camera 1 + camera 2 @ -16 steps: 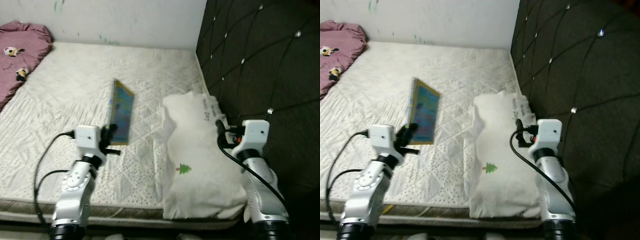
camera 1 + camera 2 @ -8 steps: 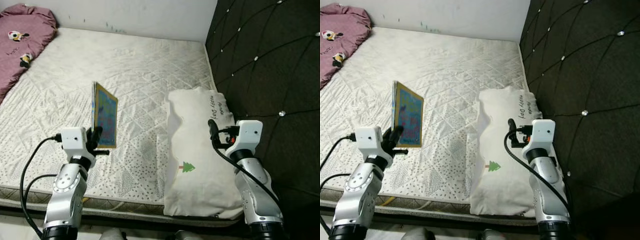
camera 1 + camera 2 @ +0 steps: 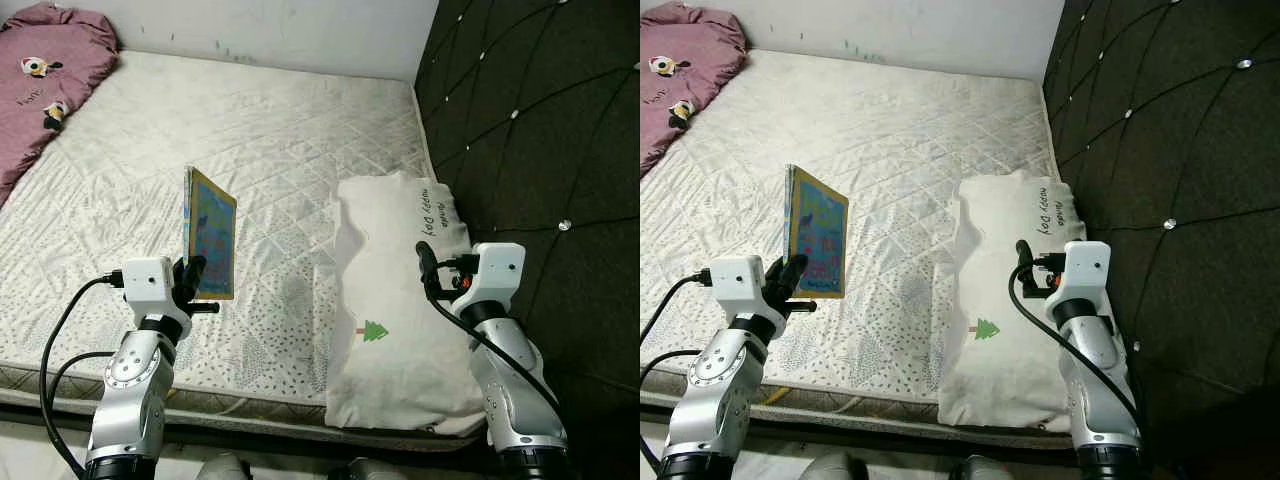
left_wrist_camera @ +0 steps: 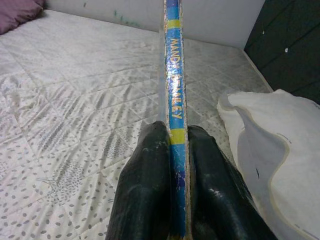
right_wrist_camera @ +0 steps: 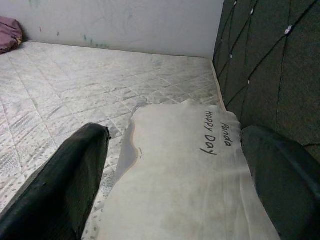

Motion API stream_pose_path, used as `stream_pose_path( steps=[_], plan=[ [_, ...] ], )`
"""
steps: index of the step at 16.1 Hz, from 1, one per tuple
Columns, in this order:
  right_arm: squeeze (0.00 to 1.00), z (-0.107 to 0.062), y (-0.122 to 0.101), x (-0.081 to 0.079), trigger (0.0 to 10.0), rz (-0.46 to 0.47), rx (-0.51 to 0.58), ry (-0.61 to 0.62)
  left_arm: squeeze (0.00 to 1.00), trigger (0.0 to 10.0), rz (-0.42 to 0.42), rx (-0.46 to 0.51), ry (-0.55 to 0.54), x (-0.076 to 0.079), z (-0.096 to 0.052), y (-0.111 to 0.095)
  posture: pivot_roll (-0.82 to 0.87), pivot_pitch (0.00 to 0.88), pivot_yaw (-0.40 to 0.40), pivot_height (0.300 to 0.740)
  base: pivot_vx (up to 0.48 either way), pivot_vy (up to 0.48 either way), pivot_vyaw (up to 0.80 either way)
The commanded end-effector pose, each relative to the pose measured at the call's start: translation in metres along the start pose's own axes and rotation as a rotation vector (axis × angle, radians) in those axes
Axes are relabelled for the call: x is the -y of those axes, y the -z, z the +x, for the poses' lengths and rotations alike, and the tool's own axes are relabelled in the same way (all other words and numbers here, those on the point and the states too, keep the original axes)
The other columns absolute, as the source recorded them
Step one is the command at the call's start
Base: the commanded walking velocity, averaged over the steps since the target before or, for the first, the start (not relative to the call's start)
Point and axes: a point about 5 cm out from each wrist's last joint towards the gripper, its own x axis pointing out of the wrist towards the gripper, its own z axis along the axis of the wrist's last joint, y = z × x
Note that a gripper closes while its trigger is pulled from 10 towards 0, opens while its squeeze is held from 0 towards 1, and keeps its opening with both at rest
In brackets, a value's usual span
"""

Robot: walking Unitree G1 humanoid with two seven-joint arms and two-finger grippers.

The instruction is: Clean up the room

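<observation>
My left gripper (image 3: pixel 194 278) is shut on the lower edge of a thin colourful picture book (image 3: pixel 210 234), which stands upright above the front part of the mattress (image 3: pixel 260 140). The left wrist view looks along the book's blue and yellow spine (image 4: pixel 174 100), clamped between the two black fingers (image 4: pixel 145 185). My right gripper (image 3: pixel 428 268) hangs open over a white pillow (image 3: pixel 395 300) with a small green tree print, by the dark headboard. The pillow (image 5: pixel 185 165) lies between the spread right fingers (image 5: pixel 65 185) without touching them.
A dark quilted headboard (image 3: pixel 540 120) rises along the right side. A purple blanket (image 3: pixel 45 75) with cartoon prints lies at the far left corner. A white wall (image 3: pixel 260 30) closes the far side. The mattress front edge (image 3: pixel 230 395) runs just before my arms.
The view has swung and settled lower toward the bed. The left gripper keeps its hold on the book, held upright as before. The right gripper stays open over the pillow.
</observation>
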Motion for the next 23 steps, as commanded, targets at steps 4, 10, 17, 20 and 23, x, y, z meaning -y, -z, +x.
stream_pose_path(
  steps=[4,10,17,20,23],
  plan=[
    [0.00,-0.0001,-0.0035,0.0004,10.0,-0.002,0.009,-0.011,0.00,10.0,0.004,0.045,0.016,0.0032,0.0030,-0.0111,-0.02,0.076,-0.062,0.700,0.000,0.000,0.00],
    [0.00,0.0002,-0.0038,-0.0002,10.0,-0.003,0.008,-0.017,0.00,10.0,0.009,0.047,0.011,0.0032,0.0035,-0.0115,-0.02,0.075,-0.065,0.627,0.000,0.000,0.00],
    [0.00,0.0009,-0.0027,-0.0005,10.0,-0.006,-0.004,-0.026,0.00,10.0,0.001,0.043,-0.002,0.0029,0.0044,-0.0124,-0.02,0.087,-0.071,0.627,0.000,0.000,0.00],
    [0.00,0.0015,-0.0026,-0.0013,10.0,-0.013,-0.010,-0.037,0.00,10.0,-0.006,0.039,-0.003,0.0023,0.0029,-0.0118,-0.02,0.090,-0.076,0.627,0.000,0.000,0.00],
    [0.00,0.0017,-0.0025,-0.0012,10.0,-0.017,-0.012,-0.041,0.00,10.0,-0.016,0.049,0.018,0.0036,0.0019,-0.0129,-0.02,0.092,-0.077,0.627,0.000,0.000,0.00]
  ],
)
